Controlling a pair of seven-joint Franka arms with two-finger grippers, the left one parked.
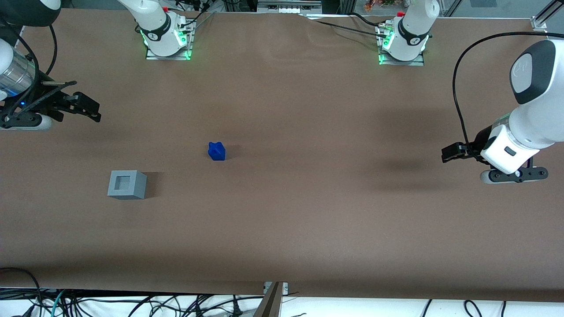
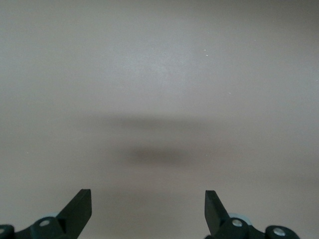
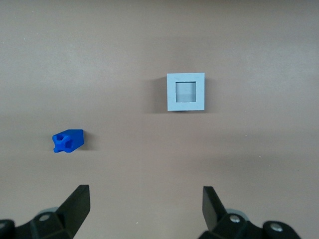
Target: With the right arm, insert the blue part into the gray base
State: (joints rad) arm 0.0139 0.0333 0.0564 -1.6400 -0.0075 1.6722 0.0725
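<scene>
The blue part point(image 1: 216, 151) lies on the brown table, apart from the gray base point(image 1: 127, 185), which stands nearer to the front camera with its square hole facing up and nothing in it. My right gripper point(image 1: 91, 110) hangs above the table at the working arm's end, farther from the camera than both pieces. It is open and holds nothing. The right wrist view shows the blue part point(image 3: 68, 141) lying on its side, the gray base point(image 3: 185, 92), and the open gripper point(image 3: 144, 204) well short of both.
The brown table cover point(image 1: 308, 211) runs wide around both pieces. Two arm bases with green lights point(image 1: 165, 42) point(image 1: 402, 46) stand at the table's back edge. Cables hang below the front edge point(image 1: 132, 304).
</scene>
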